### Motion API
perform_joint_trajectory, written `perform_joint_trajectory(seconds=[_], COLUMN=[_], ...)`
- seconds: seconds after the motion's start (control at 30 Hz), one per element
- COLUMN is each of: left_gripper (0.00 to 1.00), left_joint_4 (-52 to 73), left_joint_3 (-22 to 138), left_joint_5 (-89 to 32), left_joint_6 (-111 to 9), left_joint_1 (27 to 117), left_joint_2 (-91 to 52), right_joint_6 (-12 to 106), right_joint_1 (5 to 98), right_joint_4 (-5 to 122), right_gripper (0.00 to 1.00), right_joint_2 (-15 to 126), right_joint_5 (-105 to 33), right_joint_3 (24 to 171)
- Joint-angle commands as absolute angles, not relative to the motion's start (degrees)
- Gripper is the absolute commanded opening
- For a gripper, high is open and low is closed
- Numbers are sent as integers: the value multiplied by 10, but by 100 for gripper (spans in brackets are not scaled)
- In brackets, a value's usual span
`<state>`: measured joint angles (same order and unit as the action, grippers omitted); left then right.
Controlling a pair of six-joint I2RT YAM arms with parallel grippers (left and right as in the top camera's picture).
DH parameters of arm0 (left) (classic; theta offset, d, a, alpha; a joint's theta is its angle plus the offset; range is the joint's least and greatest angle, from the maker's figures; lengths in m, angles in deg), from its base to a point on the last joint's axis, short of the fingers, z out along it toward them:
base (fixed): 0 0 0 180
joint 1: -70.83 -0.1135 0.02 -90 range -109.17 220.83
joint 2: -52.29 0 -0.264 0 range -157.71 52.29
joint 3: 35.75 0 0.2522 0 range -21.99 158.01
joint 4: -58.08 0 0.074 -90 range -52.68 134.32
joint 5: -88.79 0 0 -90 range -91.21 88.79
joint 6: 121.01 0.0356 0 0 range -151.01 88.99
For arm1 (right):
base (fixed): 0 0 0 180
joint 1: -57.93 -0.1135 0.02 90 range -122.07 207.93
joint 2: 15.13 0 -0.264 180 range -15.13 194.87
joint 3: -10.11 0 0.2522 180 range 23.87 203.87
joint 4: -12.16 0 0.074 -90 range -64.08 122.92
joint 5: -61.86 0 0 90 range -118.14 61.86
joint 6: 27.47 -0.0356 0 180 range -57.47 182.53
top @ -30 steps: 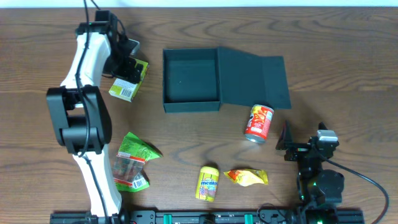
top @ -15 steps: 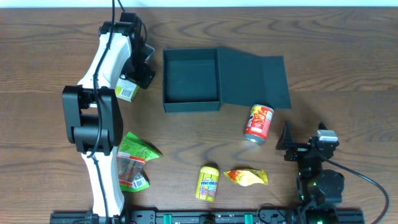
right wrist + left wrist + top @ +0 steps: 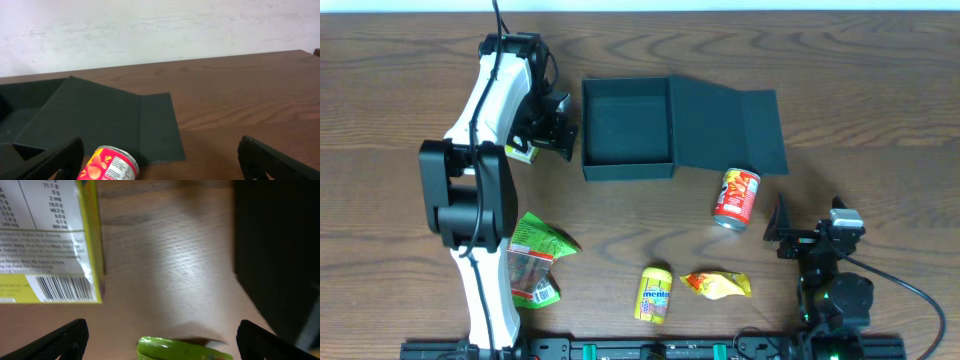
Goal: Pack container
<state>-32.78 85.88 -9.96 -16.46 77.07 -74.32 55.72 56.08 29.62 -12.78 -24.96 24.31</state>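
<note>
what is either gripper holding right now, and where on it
Nothing is held. The left gripper is open beside the yellow-green carton, not on it; the right gripper is open and empty.

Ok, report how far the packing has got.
Done: only the lid is open; the container is empty. In hand: nothing; the left claw is open near the yellow-green carton, the right claw open. Left: carton, red can, green bag, yellow tub, yellow packet.

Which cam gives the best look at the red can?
Overhead: the red can shows whole, on its side near the open container. Right wrist catches only its upper part at the frame's bottom edge. Left wrist doesn't show it.
</note>
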Motion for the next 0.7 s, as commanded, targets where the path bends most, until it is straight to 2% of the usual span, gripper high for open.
perform_joint_trajectory(seconds=[0.0,0.23,0.4,0.5,0.67], left_gripper=[96,96,96,95,95], left_joint_4=[-335,-325,-282,-227,-168], left_joint_3=[841,696,488,379,308], left_joint_5=[-104,-83,-83,-83,-97], left_joint_6=[-183,-214,-290,-375,-555], left_joint_1=[787,804,807,807,808], left_joint_2=[-642,-412,-213,-97,14], right_joint_6=[553,553,553,553,553], right_joint_1=[556,556,556,556,556], right_joint_4=[299,299,299,299,299], right_gripper=[99,99,99,99,99], right_joint_2=[-129,-129,-129,-129,-129], right_joint_5=[-250,-250,-250,-250,-250], right_joint_3=[242,242,242,242,242])
